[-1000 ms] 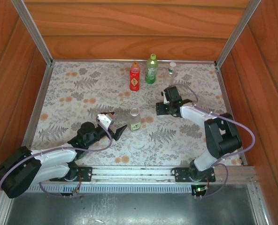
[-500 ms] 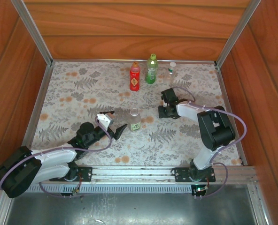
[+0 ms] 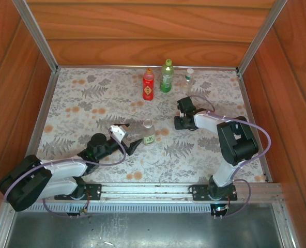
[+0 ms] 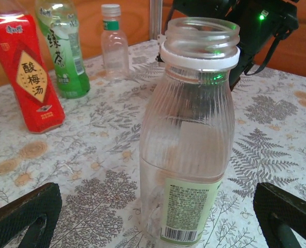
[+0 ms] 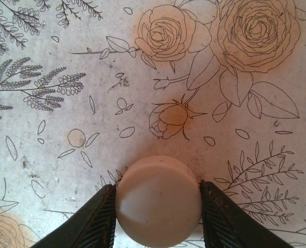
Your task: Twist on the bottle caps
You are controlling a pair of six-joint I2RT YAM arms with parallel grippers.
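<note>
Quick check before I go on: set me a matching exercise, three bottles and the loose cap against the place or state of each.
Things:
1. red bottle
2. green bottle
3. labelled clear bottle
4. white cap

Place or state:
A. uncapped, just ahead of the fingertips of the open left claw
B. back row, yellow-green cap on
C. on the tablecloth, gripped by the right claw
D. back row, orange-red cap on

Pairs: 1-D, 2-B, 3-A, 4-C
</note>
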